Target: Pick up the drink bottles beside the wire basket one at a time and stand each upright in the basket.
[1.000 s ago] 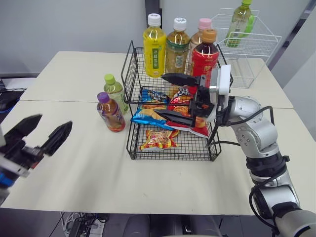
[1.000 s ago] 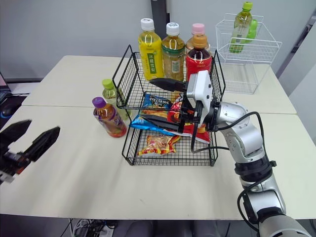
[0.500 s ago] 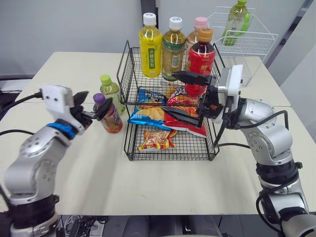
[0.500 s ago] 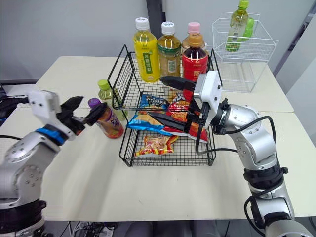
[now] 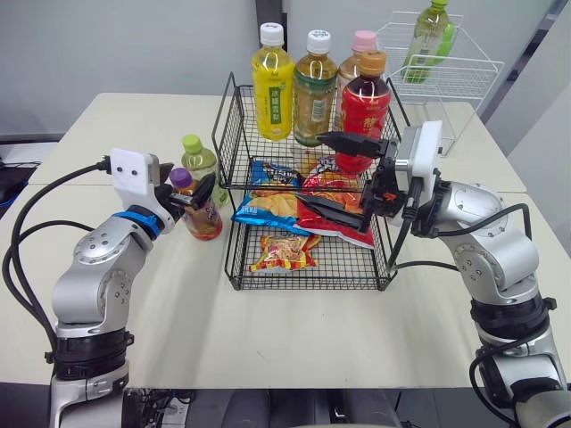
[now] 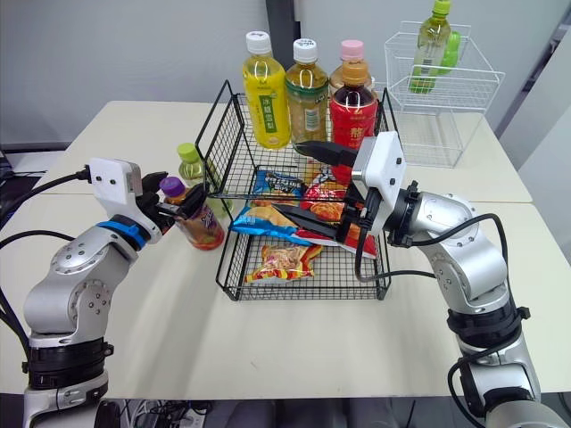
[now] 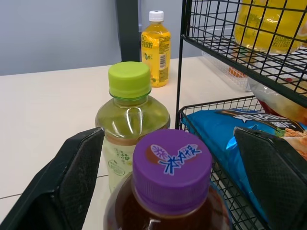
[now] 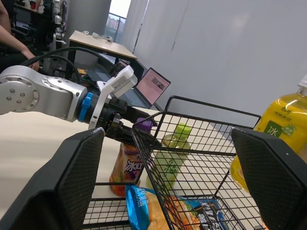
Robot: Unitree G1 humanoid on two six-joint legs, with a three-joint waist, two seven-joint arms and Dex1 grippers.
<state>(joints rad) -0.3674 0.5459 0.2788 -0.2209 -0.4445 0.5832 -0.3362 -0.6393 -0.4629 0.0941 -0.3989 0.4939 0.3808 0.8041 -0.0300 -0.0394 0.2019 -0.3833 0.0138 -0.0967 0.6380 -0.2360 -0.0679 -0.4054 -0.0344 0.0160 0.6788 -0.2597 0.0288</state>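
Observation:
A brown tea bottle with a purple cap [image 5: 202,216] stands on the table just left of the black wire basket [image 5: 234,259]. A green-capped bottle [image 5: 204,162] stands right behind it. My left gripper [image 5: 186,189] is open, its fingers on either side of the purple cap [image 7: 171,162] and not touching it. Four bottles stand upright on the basket's upper tier: yellow [image 5: 275,85], amber [image 5: 315,89], pink-capped [image 5: 362,49] and red [image 5: 364,107]. My right gripper [image 5: 337,174] hangs open over the basket's right half, holding nothing.
Snack bags [image 5: 284,254] lie in the basket's lower tier. A white wire basket [image 5: 451,76] holding a green bottle [image 5: 428,31] stands at the back right. Another yellow bottle [image 7: 155,48] stands far back on the table. Bare tabletop lies in front.
My left arm has swung in from the near left and brought its open fingers around the purple cap. The right gripper has stayed open over the basket. The camera has shifted a little.

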